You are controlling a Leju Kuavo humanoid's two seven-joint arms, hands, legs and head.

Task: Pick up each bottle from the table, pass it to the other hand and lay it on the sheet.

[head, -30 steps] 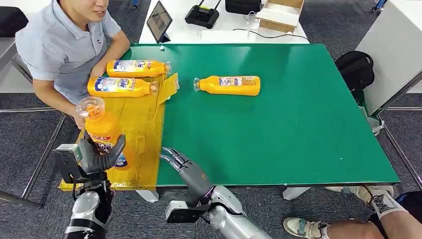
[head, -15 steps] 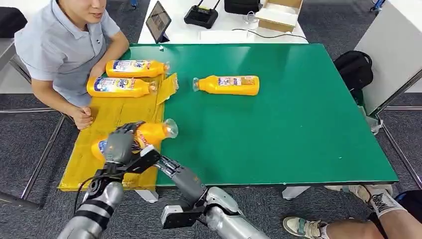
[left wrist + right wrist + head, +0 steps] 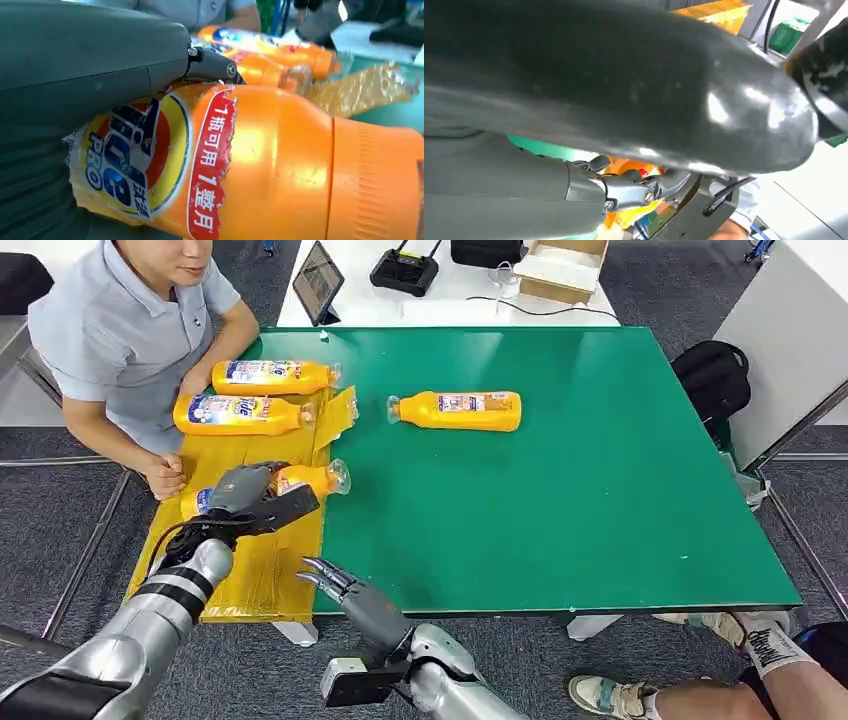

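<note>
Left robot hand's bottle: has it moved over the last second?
Yes. The bottle in the left robot hand went from upright near the yellow sheet's near edge to lying sideways farther up it, closer to the two bottles already laid there.

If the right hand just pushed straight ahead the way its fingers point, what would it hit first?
Probably the yellow sheet: the right hand points at its near edge. Beyond lies the bottle in the left hand; height is unclear.

Held bottle (image 3: 300,480) middle hidden under left hand (image 3: 243,496); base cut off in left wrist view.
</note>
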